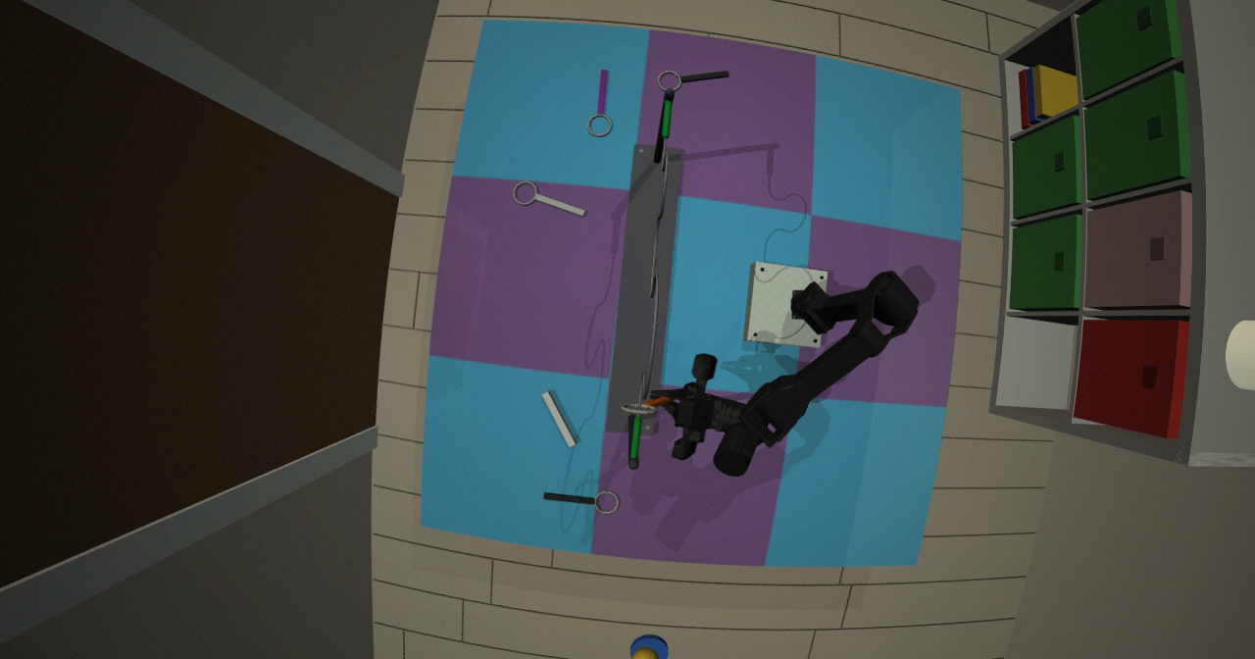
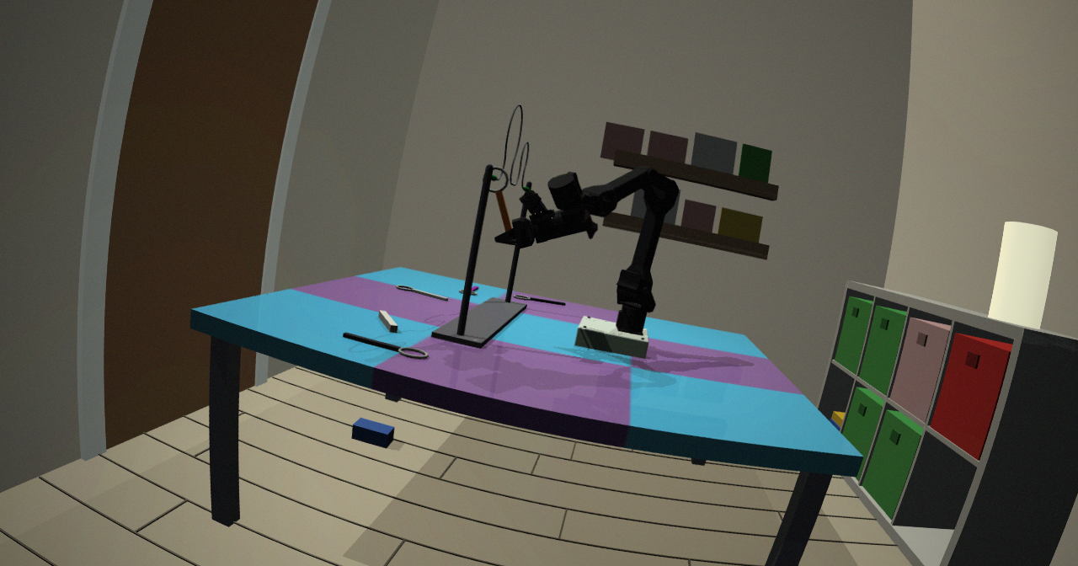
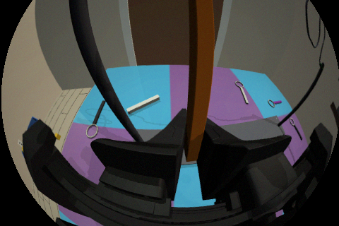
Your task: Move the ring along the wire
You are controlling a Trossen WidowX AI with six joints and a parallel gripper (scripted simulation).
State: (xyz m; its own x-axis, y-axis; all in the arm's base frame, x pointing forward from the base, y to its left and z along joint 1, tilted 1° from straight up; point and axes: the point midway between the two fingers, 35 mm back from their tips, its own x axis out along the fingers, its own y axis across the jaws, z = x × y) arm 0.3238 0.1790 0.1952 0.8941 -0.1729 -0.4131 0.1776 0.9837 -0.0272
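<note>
My gripper [image 1: 669, 398] [image 2: 514, 237] [image 3: 188, 112] is shut on the orange handle [image 1: 657, 401] [image 2: 503, 211] [image 3: 202, 60], near its lower end. The handle slopes up to the ring [image 1: 625, 408] [image 2: 507, 179], which is around the wire close to the near post [image 2: 473, 261] [image 3: 88, 53]. In the top view the ring is at the inner end of the near green part [image 1: 634, 440]; I cannot tell whether it touches the wire. The looping grey wire [image 1: 654, 251] [image 2: 505, 136] runs to the far green part [image 1: 667, 118] beside the far post [image 2: 514, 272]. The ring is mostly out of the wrist view.
The posts stand on a grey base plate [image 1: 635, 304] [image 2: 482, 328]. Loose ringed sticks lie around it: black [image 1: 569, 498], white [image 1: 560, 204], purple [image 1: 602, 91] and another black one [image 1: 704, 76]. A white bar [image 1: 560, 419] lies left of the plate.
</note>
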